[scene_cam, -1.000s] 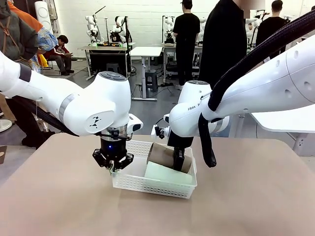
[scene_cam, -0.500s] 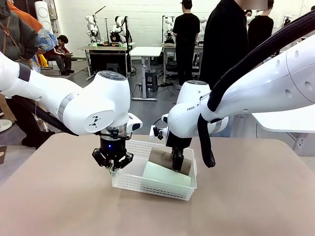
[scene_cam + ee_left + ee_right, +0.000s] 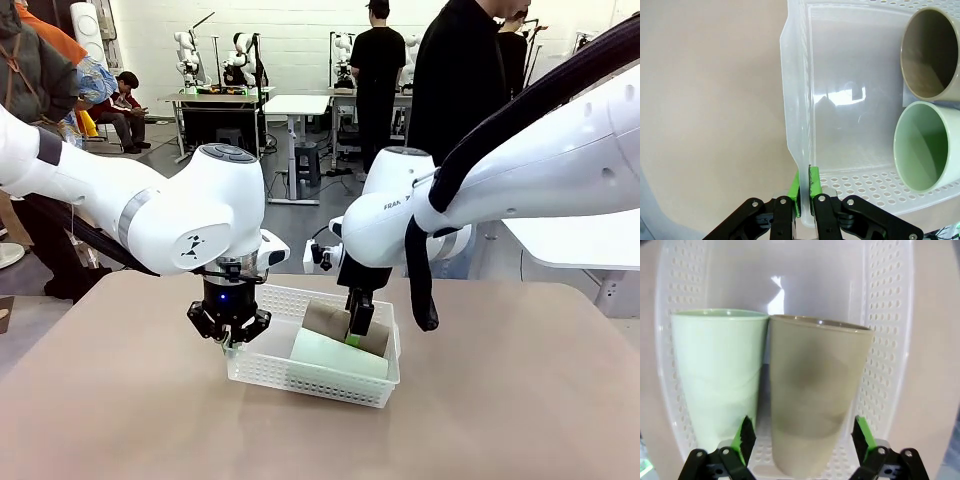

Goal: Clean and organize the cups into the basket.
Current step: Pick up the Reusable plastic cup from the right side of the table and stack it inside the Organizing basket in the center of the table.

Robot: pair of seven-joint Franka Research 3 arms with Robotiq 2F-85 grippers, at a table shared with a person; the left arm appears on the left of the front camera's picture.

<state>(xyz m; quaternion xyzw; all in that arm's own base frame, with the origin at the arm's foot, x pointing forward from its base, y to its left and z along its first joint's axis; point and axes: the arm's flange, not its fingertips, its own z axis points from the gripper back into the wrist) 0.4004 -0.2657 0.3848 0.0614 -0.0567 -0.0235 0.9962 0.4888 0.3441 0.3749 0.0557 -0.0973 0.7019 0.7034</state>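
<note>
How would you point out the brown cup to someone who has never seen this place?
On the tan table sits a shallow white basket with perforated sides. Two tall handleless cups lie on their sides in it, side by side. The brown cup is the one farther from the robot; the green cup beside it is pale mint.

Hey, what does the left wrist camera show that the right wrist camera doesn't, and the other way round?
Left wrist view: the left claw shut on the rim of the basket, bare table beside it, and the open mouths of the mint cup and the tan cup. Right wrist view: the right claw open above the cups' outer sides, which lie side by side. Both: the two cups lying in the white basket.
</note>
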